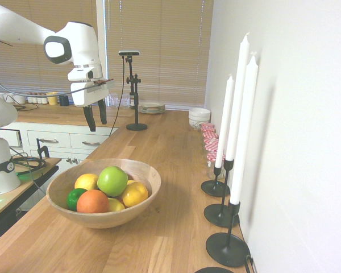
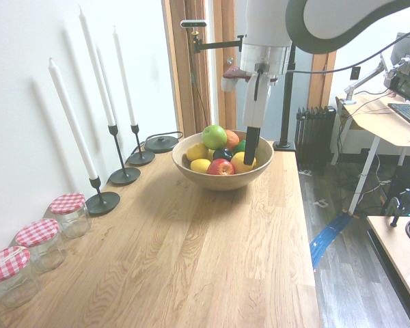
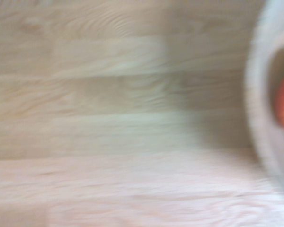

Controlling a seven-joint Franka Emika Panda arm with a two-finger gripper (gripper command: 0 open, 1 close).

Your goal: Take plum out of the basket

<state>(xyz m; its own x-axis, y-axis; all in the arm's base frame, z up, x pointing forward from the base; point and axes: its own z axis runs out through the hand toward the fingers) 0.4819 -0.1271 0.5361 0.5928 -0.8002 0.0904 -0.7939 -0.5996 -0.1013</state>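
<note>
- Black jaws (image 1: pixel 96 118) hang wide apart and hold nothing, pointing straight down from the white arm (image 1: pixel 23 28) high above the worktop (image 1: pixel 159 170).
- Below them is open air; in the first exterior view they stand just beyond the basket, close to the fruit.
- Wooden basket (image 1: pixel 139 196) sits on the worktop nearer that camera, heaped with fruit, its rim untouched.
- Dark and nearly black, the plum (image 2: pixel 222 154) lies inside the basket among the other fruit, seen only in the second exterior view, just beside the red apple (image 2: pixel 221 167) and below the green apple (image 2: pixel 214 137); it lies well below the jaws and apart from them.
- Orange (image 1: pixel 92 202), lime (image 1: pixel 75 197) and yellow fruit (image 1: pixel 134 194) fill the rest of the basket.
- Blurred wood grain fills the wrist view, with the basket's pale rim and a patch of orange-red fruit at one edge.
- White candles (image 1: pixel 238 91) in black holders (image 1: pixel 227 249) line the wall beside the basket.
- Glass jars (image 2: pixel 70 213) with red-checked lids stand further along the same wall.
</note>
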